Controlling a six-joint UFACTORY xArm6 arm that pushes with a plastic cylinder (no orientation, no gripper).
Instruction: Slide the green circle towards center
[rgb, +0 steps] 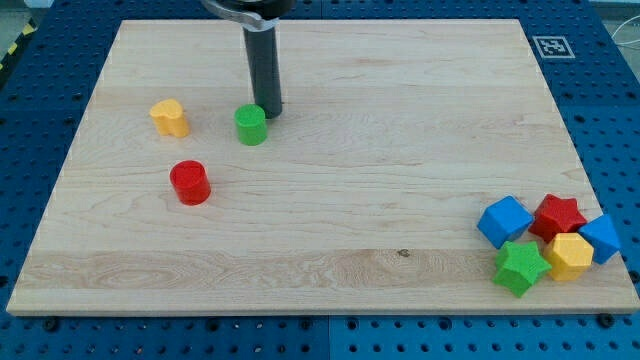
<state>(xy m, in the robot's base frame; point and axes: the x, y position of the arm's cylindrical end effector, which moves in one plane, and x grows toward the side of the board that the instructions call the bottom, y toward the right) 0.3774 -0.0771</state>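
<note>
In the camera view, my tip (270, 113) sits right beside the green circle (251, 125), just to the view's right and top of it, about touching. I have no pincer here, only a dark rod, so nothing can open or clamp. The green circle is in the view's upper left part of the wooden board (380, 190). A yellow block (170, 118) is to its left. A red circle (189, 183) is below it. Far off at the bottom right, a blue cube (504, 221), a red star (557, 217), a yellow block (568, 256), another blue block (602, 238) and a green star (520, 267) huddle together.
</note>
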